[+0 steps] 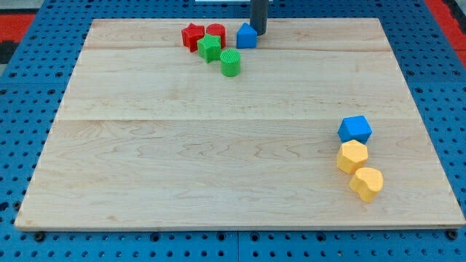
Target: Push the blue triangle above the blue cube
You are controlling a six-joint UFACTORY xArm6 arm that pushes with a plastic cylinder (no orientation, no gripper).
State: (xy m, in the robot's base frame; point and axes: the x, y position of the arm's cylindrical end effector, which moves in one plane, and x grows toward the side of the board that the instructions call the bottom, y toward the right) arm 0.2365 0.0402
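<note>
My tip (258,34) touches the blue triangle's (247,36) right side.
No pincer, only an upright rod descending from the view's top; blue cube (354,129) lies well apart, toward the worktop's (182,160) lower right.

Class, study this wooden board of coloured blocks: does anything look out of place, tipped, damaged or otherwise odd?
Nothing is damaged or tipped. One oddity for the task: my tip rests against the right side of the blue triangle block at the view's top, while the blue cube sits far off at the view's right, touching a yellow hexagonal block.
</note>
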